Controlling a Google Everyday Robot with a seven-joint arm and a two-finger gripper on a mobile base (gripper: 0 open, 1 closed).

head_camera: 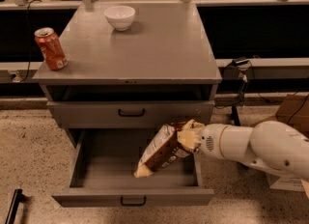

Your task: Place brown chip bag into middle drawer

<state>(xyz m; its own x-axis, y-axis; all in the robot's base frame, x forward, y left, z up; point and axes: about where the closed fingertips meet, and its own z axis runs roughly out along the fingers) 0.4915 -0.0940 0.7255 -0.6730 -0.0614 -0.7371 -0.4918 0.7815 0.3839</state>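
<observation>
The brown chip bag (161, 150) hangs tilted over the right part of the open middle drawer (101, 170), its lower pale end down near the drawer floor. My gripper (189, 137) comes in from the right on a white arm and is shut on the bag's upper end. The drawer is pulled out, with a small black handle (132, 201) on its front. The grey drawer one tier higher (130, 113) is closed.
On the grey cabinet top (159, 49) stand a red soda can (50, 49) at the left edge and a white bowl (119, 17) at the back. A cardboard box (292, 114) and cables lie on the right. Speckled floor surrounds the cabinet.
</observation>
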